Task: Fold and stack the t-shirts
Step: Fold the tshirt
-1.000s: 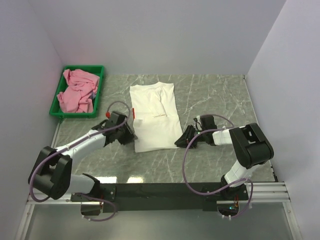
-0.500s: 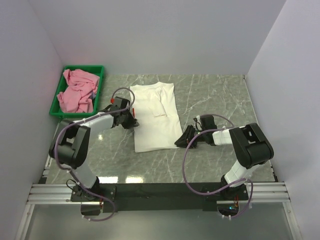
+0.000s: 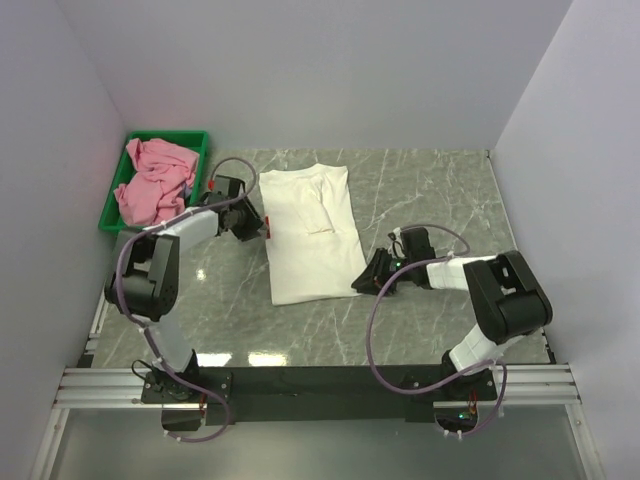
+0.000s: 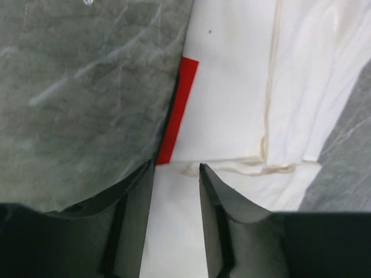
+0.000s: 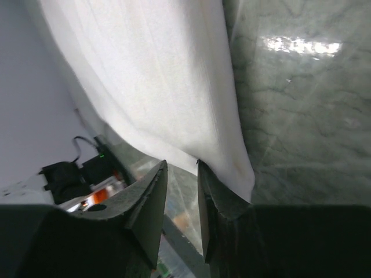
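Note:
The white t-shirt (image 3: 310, 235) lies flat on the table as a long narrow fold, collar end away from the arms. A red strip of print (image 4: 178, 110) peeks out along its left edge. My left gripper (image 3: 255, 227) hovers at that edge, halfway up the shirt. Its jaws (image 4: 177, 166) stand apart over white cloth (image 4: 232, 98) and grip nothing. My right gripper (image 3: 368, 278) sits low at the shirt's near right corner, open (image 5: 182, 164), with the hem (image 5: 232, 168) resting against one fingertip. The pink t-shirt (image 3: 155, 180) lies crumpled in the tray.
The green plastic tray (image 3: 170, 134) stands at the far left against the wall. White walls close in the marble table (image 3: 430, 190) on three sides. A black rail (image 3: 320, 380) carrying the arm bases runs along the near edge.
My left gripper has travelled from the shirt's near left corner up along its left edge to the red strip. The right gripper and the shirt have hardly moved.

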